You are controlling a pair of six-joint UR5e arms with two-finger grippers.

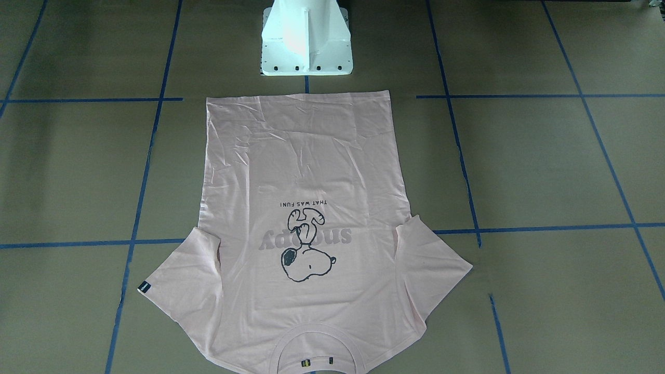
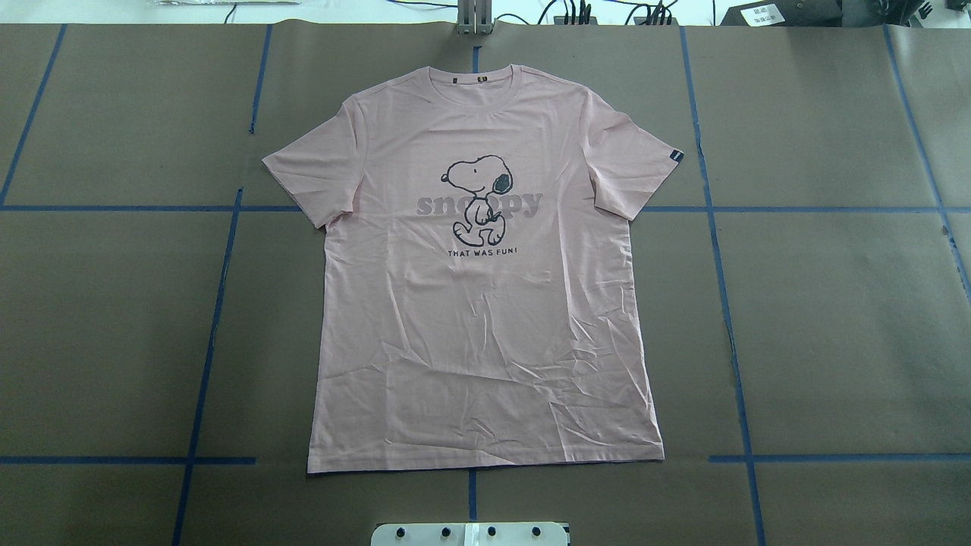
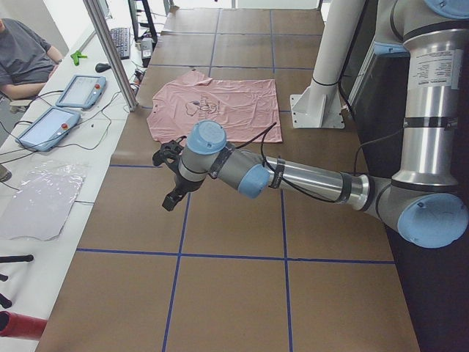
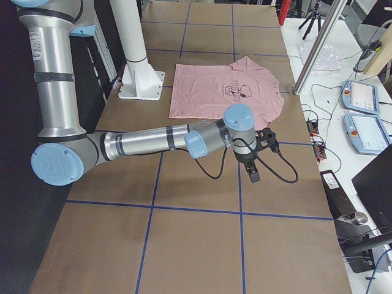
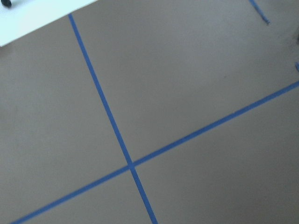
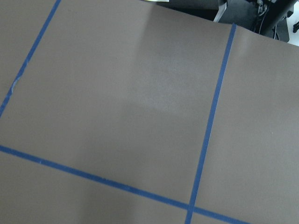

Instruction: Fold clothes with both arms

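Note:
The pale pink T-shirt [image 2: 485,303] lies flat and spread out, Snoopy print up, collar at the table's far side and hem toward the robot's base; it also shows in the front-facing view [image 1: 306,228]. In the exterior left view the near left arm reaches out with its black gripper [image 3: 170,182] above bare table, well short of the shirt [image 3: 220,110]. In the exterior right view the near right arm holds its gripper [image 4: 256,160] above bare table, beside the shirt [image 4: 220,92]. I cannot tell whether either gripper is open or shut. Both wrist views show mostly table.
Brown table covering with blue tape grid lines [image 2: 220,273]. White pedestal base [image 1: 306,41] stands behind the hem. Tablets [image 3: 80,89], a keyboard, cables and a seated person [image 3: 26,59] are along the far side bench. A metal post [image 3: 110,51] stands there.

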